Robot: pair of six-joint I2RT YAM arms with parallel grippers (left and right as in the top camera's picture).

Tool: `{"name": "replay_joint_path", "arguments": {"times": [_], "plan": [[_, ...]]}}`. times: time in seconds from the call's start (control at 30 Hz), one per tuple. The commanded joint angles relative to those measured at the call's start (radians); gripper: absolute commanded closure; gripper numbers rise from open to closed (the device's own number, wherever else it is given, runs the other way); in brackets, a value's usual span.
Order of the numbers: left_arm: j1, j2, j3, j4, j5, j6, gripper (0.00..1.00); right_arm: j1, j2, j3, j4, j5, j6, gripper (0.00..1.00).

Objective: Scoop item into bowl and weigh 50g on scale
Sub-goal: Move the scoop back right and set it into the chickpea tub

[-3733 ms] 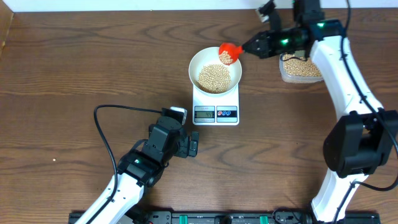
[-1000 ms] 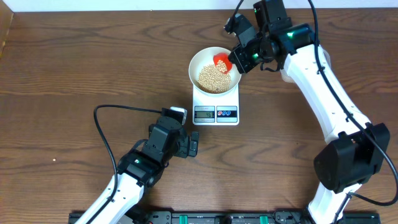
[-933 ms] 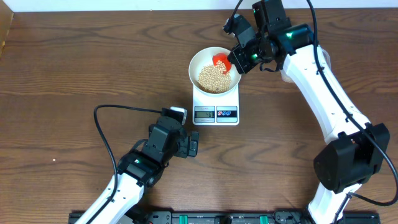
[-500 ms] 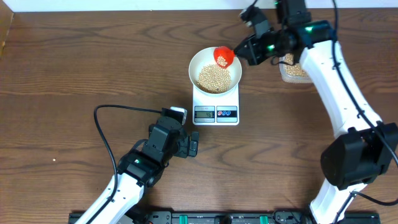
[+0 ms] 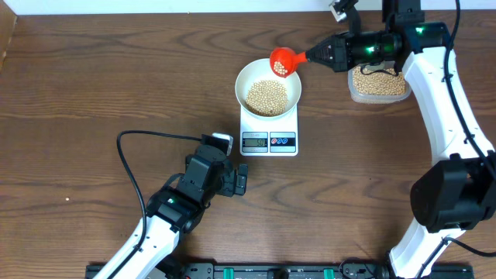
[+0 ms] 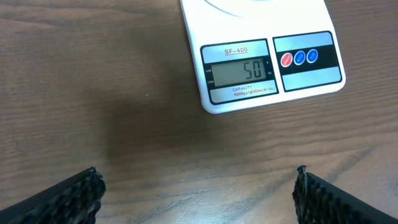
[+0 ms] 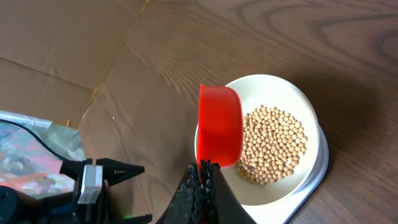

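Display of scale (image 6: pixel 261 68) reads 50: target apparently met. On scale, white bowl (image 5: pixel 242 77) holds soybeans (image 5: pixel 267 97). Above bowl's far rim, red scoop (image 5: pixel 284 62) with few beans inside, handle clenched by right gripper (image 5: pixel 319 55). Likely left: tipping leftovers into clear tub (image 5: pixel 378 84). Idle left gripper (image 6: pixel 198 196) spread wide, empty.

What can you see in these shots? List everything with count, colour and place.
table: one, brown wood, under everything
scale: one, white, centre of the table, display reads 50
bowl: one, white, on the scale
tub: one, clear, right of the bowl, on the table
scoop: one, red, held above the bowl's far rim
beans: many, beige-tan, heaped in the bowl, more in the tub, a few in the scoop
cable: one, black, looping beside the left arm
left gripper: one, black, open, above bare table in front of the scale
right gripper: one, black, shut on the scoop's handle
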Motion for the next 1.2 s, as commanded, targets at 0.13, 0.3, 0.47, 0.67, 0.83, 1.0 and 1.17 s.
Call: {"name": "replay_joint_path", "arguments": {"times": [0.13,0.3,0.47,0.67,0.83,1.0,1.17], "plan": [[0.0,0.002,0.0,0.0,-0.013,0.006,0.01,-0.009,-0.019,0.018,0.001,-0.048,0.011,0.99],[0.0,0.002,0.0,0.0,-0.013,0.006,0.01,-0.018,-0.019,0.018,0.001,-0.048,0.01,0.99],[0.0,0.002,0.0,0.0,-0.013,0.006,0.01,-0.127,-0.024,0.018,-0.017,-0.098,0.01,0.99],[0.0,0.002,0.0,0.0,-0.013,0.006,0.01,-0.321,-0.047,0.018,-0.108,0.01,-0.027,0.99],[0.0,0.002,0.0,0.0,-0.013,0.006,0.01,-0.388,-0.051,0.018,-0.184,0.359,-0.027,0.99],[0.0,0.002,0.0,0.0,-0.013,0.006,0.01,-0.335,-0.051,0.018,-0.193,0.705,0.003,0.99],[0.0,0.002,0.0,0.0,-0.013,0.006,0.01,-0.197,-0.051,0.018,-0.191,1.041,0.019,0.99]]}}
